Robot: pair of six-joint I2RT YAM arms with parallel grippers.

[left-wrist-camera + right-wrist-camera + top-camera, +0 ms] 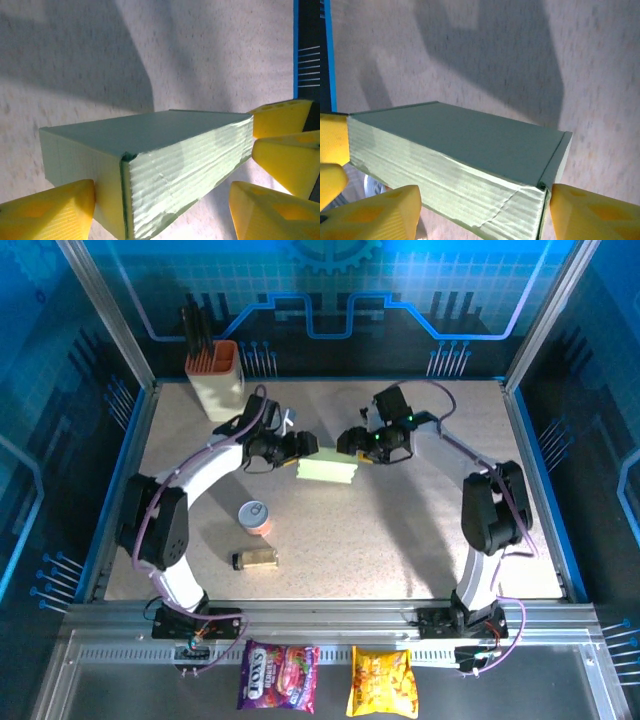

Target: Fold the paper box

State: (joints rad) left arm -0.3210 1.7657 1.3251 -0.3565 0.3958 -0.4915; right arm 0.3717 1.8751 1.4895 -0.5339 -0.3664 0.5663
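The paper box is a closed, shallow pale-green carton held up off the speckled table, a little beyond its middle. My left gripper is at the box's far left corner and my right gripper at its far right corner. In the left wrist view the box fills the lower middle; the left gripper is open, one yellow finger in front of the short end, the other clear of the card. In the right wrist view the box sits between the open right gripper, whose fingers flank its near corner.
A cream knife holder with an orange rim stands at the back left. A can and a small brown bottle lie front left of the box. Two snack bags rest on the front rail between the arm bases.
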